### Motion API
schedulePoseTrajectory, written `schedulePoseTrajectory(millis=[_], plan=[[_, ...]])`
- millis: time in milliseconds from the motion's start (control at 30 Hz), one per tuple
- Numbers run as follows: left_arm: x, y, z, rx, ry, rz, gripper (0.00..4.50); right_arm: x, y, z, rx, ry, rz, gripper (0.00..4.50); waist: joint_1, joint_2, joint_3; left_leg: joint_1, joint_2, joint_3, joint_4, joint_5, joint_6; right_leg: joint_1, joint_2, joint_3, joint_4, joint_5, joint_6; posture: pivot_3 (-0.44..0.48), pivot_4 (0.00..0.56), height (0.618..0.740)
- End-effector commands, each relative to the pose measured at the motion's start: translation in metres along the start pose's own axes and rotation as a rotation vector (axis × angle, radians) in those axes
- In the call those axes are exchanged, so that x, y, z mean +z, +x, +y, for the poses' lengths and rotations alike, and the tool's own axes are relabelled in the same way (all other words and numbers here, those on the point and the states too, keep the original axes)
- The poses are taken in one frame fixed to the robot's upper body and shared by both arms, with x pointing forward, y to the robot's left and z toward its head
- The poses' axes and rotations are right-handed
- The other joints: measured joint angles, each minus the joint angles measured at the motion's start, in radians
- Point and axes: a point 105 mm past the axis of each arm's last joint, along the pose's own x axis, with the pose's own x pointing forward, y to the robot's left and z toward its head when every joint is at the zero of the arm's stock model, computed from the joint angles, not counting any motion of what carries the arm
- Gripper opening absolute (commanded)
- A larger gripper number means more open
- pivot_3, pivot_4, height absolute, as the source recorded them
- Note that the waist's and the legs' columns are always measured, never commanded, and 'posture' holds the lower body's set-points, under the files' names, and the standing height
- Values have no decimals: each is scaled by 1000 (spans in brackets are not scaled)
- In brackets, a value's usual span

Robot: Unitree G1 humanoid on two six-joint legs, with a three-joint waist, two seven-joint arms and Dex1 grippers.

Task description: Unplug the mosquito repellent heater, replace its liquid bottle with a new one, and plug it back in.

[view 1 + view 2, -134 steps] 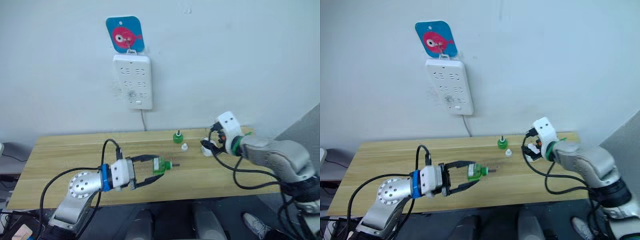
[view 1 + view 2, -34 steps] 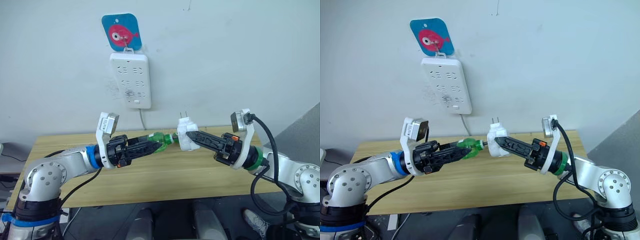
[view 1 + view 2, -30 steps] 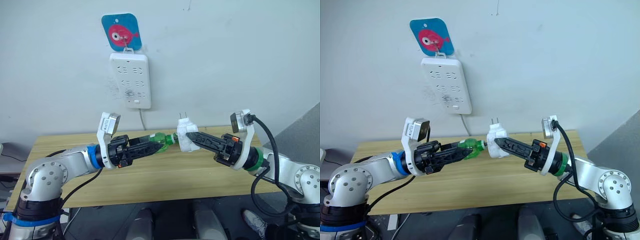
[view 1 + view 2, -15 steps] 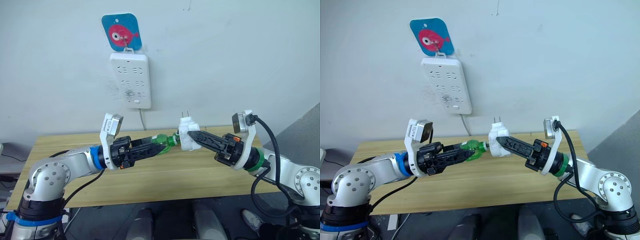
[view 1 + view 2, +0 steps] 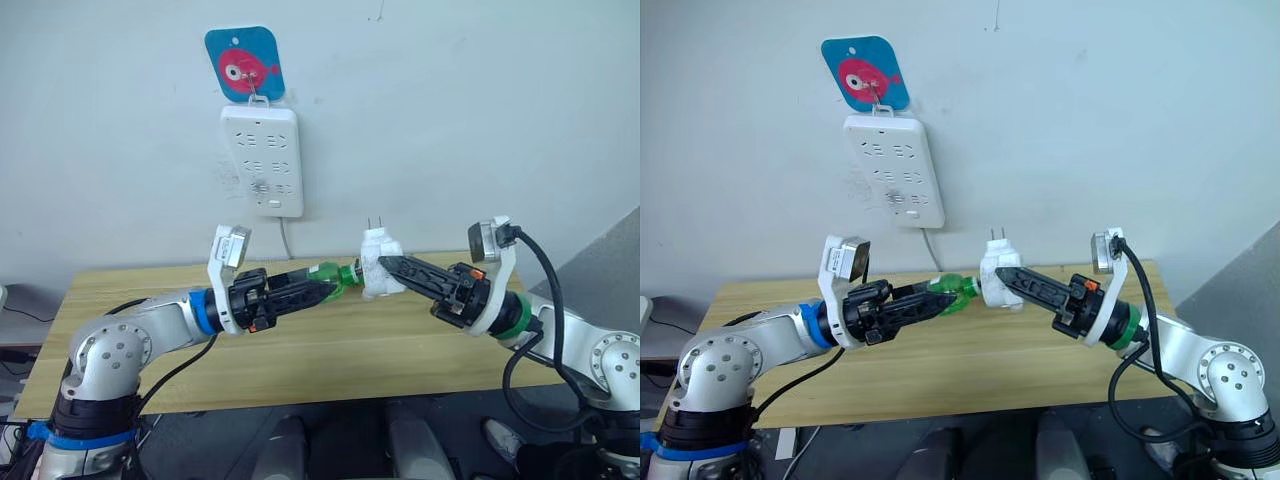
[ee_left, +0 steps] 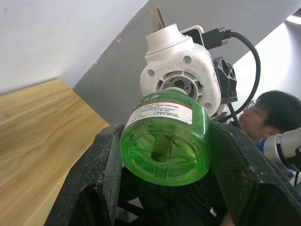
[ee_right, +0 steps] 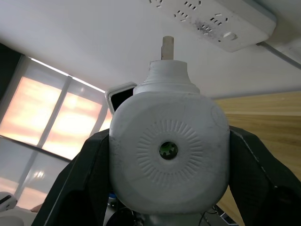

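The right gripper point(image 5: 388, 270) is clamping the mosquito repellent heater point(image 5: 377, 275) above the table point(image 5: 330, 350), prongs up, while the left gripper point(image 5: 325, 282) is gripping the green bottle point(image 5: 330, 276), its neck meeting the heater's socket

— What do the arms look like?

— Silver-grey rounded shells, each ending in a white wrist block with a small camera box on top. The left end effector point(image 5: 335, 277) sits past a blue ring, the right end effector point(image 5: 383, 266) past a green one.

— And the fingers?

— Black, long and tapered, matte and a little scuffed. Black cables loop from both forearms — the right one plugs into its camera box. An orange spot marks the right wrist.
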Motion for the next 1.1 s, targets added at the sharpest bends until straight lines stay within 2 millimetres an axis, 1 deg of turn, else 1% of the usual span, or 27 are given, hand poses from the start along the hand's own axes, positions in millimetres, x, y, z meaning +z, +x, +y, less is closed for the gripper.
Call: schedulePoseTrajectory(millis=[33, 167, 467, 667, 967, 1100], plan=[[1, 5, -13, -65, 31, 19, 2409, -9, 6, 23, 95, -37, 57, 2969, 0, 0, 0, 0, 0, 0, 0, 0, 0, 0, 0, 0, 0, 0, 0, -64, 210, 740], [0, 5, -21, -104, 24, 29, 2409, -10, 6, 22, 89, -37, 61, 2969, 1, 0, 0, 0, 0, 0, 0, 0, 0, 0, 0, 0, 0, 0, 0, -62, 210, 740], [2, 6, -27, -139, 25, 37, 2409, -11, 5, 18, 69, -32, 71, 2969, 1, 0, 0, 0, 0, 0, 0, 0, 0, 0, 0, 0, 0, 0, 0, -58, 213, 740], [1, 4, -28, -136, 23, 47, 2409, -10, 3, 14, 53, -25, 67, 2969, 2, 0, 0, 0, 0, 0, 0, 0, 0, 0, 0, 0, 0, 0, 0, -58, 210, 740], [1, 4, -29, -150, 28, 58, 2409, -13, 1, 16, 66, -25, 90, 2969, 4, 0, 0, 0, 0, 0, 0, 0, 0, 0, 0, 0, 0, 0, 0, -60, 200, 740], [1, 2, -32, -163, 28, 75, 2409, -9, -1, 12, 49, -23, 76, 2969, 4, 0, 0, 0, 0, 0, 0, 0, 0, 0, 0, 0, 0, 0, 0, -60, 200, 740]])
